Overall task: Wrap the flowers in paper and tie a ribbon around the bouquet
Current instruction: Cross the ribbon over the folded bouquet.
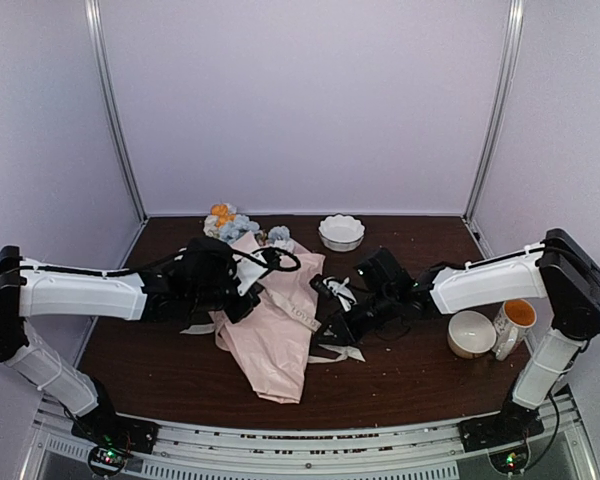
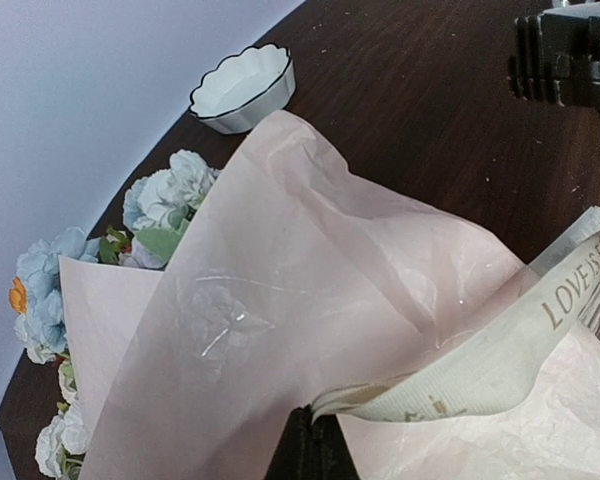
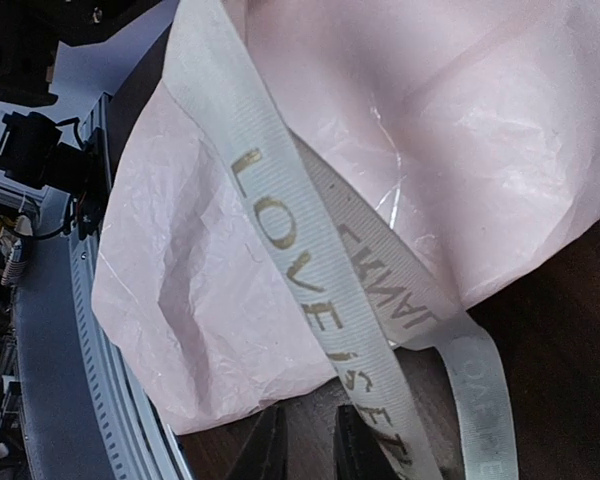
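Landmark: the paper (image 1: 277,345), a loose pink cone lying on the worktop (image 1: 410,385).
Flowers: the flowers (image 1: 230,222) poke out of the paper's far, open end.
Ribbon: the ribbon (image 3: 290,240) crosses the paper's middle and trails off its right edge; no knot shows.
Left pincer: the left pincer (image 2: 310,445) is over the paper's left side, clamped tight, with the ribbon's end apparently pinched in it.
Right pincer: the right pincer (image 3: 308,452) is at the paper's right edge. It is narrow, with a gap showing, and the ribbon lies against one finger, not clearly between the two.
Risk, missed grip: the flat ribbon sits off-centre, so the right pincer may close beside it.
Risk, paper: a hard pull could drag or tear the thin sheet and open the cone.
Risk, flowers: nothing cinches them, so they may slide out.
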